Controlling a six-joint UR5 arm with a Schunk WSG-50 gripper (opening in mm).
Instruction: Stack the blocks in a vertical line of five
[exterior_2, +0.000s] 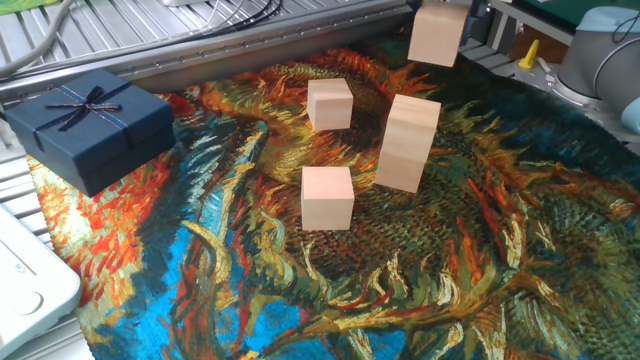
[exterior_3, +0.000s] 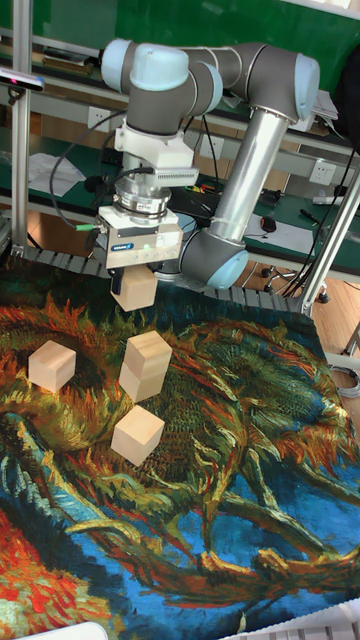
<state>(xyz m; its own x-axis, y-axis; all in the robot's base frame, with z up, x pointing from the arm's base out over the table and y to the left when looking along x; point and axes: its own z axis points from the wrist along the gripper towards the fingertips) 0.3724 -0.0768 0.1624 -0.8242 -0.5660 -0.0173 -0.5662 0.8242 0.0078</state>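
A pale wooden block (exterior_3: 134, 291) hangs in the air with my gripper (exterior_3: 133, 277) shut on it. The same held block (exterior_2: 437, 35) shows at the top edge of the fixed view, where the fingers are cut off. Below it, slightly offset, stands a two-block stack (exterior_2: 408, 142) (exterior_3: 146, 367), with a clear gap between its top and the held block. Two single blocks rest on the cloth: one (exterior_2: 329, 104) (exterior_3: 52, 366) beside the stack, the other (exterior_2: 327, 197) (exterior_3: 138, 435) in front of it.
A dark navy gift box (exterior_2: 90, 125) with a ribbon bow sits at the cloth's left edge. A white device (exterior_2: 25, 285) lies at the near left corner. A metal rail (exterior_2: 250, 45) borders the painted cloth (exterior_2: 480, 260) at the back.
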